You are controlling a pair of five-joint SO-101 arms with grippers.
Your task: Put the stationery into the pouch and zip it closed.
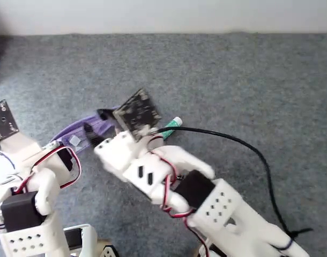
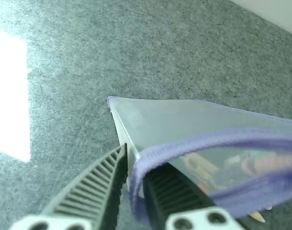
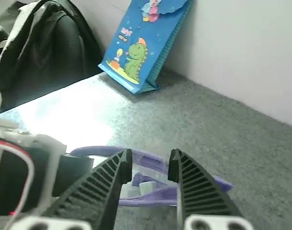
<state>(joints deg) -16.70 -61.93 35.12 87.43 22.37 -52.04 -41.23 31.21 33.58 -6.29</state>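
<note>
Pouch (image 2: pixel 194 124), lilac-zipped, some stationery inside: we log it at 9 o'clock on the carpet (image 1: pixel 233 69). Left gripper (image 2: pixel 134 160) pinches its end, likely as anchor. Right gripper (image 3: pixel 150 153) is parted over the zip, likely after putting an item in.

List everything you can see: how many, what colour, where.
pouch: one, clear with purple trim, on the carpet
stationery: count unclear, orange-pink, outside the pouch
glue stick: one, teal, on the carpet outside the pouch
cable: one, black, across the carpet
gift bag: one, blue, against the wall
backpack: one, black, beside the gift bag
carpet: one, grey, underneath everything
left gripper: one, black fingers, shut on the pouch's end
right gripper: one, black fingers, open above the pouch
</note>
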